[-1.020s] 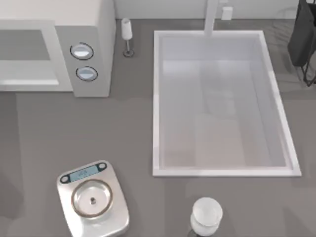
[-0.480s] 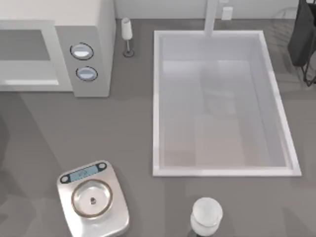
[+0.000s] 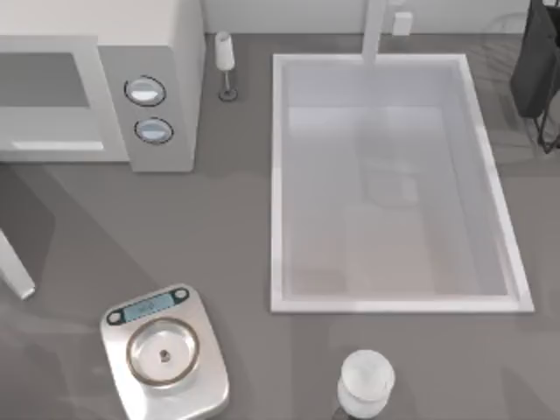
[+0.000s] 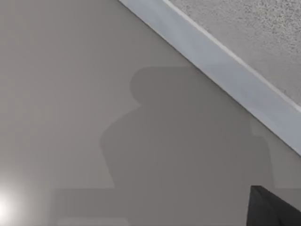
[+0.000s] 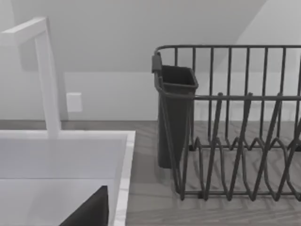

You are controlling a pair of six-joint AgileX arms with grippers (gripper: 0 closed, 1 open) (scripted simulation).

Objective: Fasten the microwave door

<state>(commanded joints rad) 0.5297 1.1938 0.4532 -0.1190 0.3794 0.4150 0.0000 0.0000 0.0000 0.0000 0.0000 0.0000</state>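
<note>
At far left of the top view you see the microwave door (image 3: 12,264) edge newly swung in, well apart from the microwave (image 3: 96,83). Closure is probably underway. Whether either claw is spread, you cannot tell.

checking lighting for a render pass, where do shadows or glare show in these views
Top view: soft dark shadows on the counter below the microwave. Left wrist view: a blocky shadow on the counter beside the microwave door, and a bright glare spot in one corner. Right wrist view: the dish rack casts striped shadows.
</note>
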